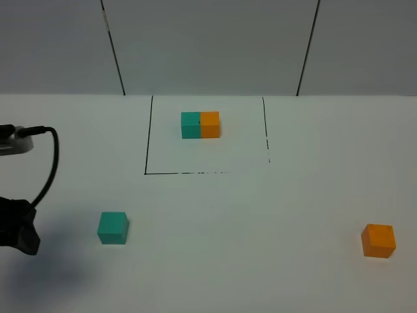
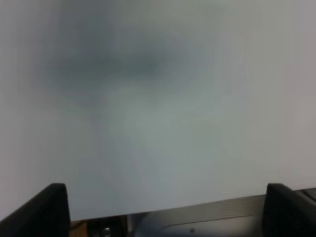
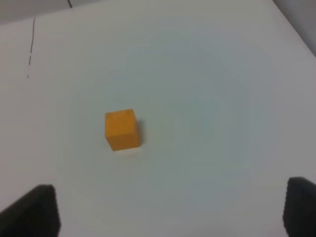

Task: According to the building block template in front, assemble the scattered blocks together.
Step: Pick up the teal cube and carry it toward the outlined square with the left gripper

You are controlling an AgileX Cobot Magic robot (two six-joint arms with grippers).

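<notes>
The building block template (image 1: pixel 201 124), a teal cube joined to an orange one, sits inside a black-lined rectangle at the back of the table. Of the scattered blocks, the teal cube (image 1: pixel 113 227) lies at the front left and the orange cube (image 1: pixel 378 240) at the front right. Part of my left arm (image 1: pixel 18 228) shows at the left edge, left of the teal cube and apart from it. In the left wrist view my left gripper (image 2: pixel 168 212) is open over bare table. My right gripper (image 3: pixel 170 210) is open, and the orange cube (image 3: pixel 122 129) lies ahead of it, untouched.
A black cable (image 1: pixel 49 163) loops at the left edge above the left arm. The black rectangle outline (image 1: pixel 146 172) frames the template. The white table (image 1: pixel 247 222) ends at a grey panelled wall (image 1: pixel 208 45) behind.
</notes>
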